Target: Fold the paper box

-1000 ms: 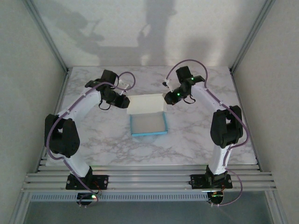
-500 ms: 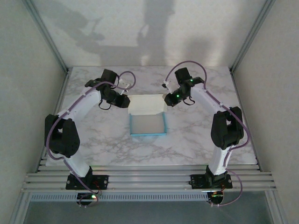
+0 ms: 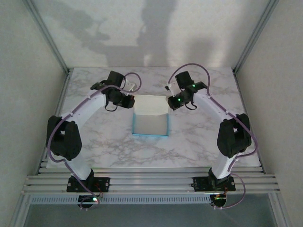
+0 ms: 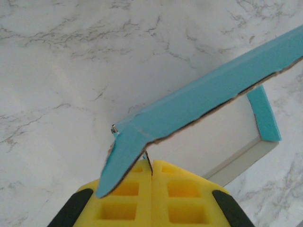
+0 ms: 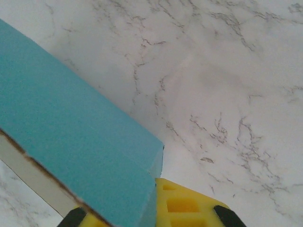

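The paper box lies mid-table with its off-white inside up and a turquoise rim along its near edge. Its far flap stands raised between the two grippers. My left gripper holds that flap's left corner. In the left wrist view the yellow pads of the left gripper are pressed together on a thin cardboard edge of the turquoise flap. My right gripper is at the flap's right corner. In the right wrist view the turquoise panel runs into the right gripper and covers one pad.
The marble table has free room around the box on all sides. Metal frame posts and white walls close in the sides and back. A slotted rail carries both arm bases at the near edge.
The left gripper has shut on the flap's corner. It has moved inward, and the far flap stands raised about as before.
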Tool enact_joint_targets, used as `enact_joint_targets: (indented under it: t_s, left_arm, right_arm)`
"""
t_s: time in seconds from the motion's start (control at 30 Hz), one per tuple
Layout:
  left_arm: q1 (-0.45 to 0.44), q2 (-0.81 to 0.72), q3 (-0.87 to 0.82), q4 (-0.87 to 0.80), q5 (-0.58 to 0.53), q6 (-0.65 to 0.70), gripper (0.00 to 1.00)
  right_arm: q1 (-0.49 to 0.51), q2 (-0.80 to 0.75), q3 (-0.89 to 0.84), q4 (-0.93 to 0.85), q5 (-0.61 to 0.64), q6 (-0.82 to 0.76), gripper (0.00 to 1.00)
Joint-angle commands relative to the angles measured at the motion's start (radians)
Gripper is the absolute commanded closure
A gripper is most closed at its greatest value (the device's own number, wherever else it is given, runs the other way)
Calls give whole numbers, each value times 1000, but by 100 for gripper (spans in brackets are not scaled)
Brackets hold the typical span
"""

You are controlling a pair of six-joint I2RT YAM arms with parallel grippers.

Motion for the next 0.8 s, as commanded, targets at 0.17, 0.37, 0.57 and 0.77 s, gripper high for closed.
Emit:
enact_joint_targets:
  t_s: [0.17,0.37,0.57,0.77]
  left_arm:
    - [-54,-85,-107,164,-69,-111,96]
    - [-88,-126,-160,214,-126,-137,96]
    - [-128,-153,-217,276,-156,-190,96]
    - [-160,-185,-288,345,-180,-254,96]
  right_arm:
    - [69,-53,-34,109,169,207,96]
    - [85,-63,-65,153,241,322,98]
    - [95,-95,-135,214,306,455,100]
    - [106,-141,-221,305,335,532,100]
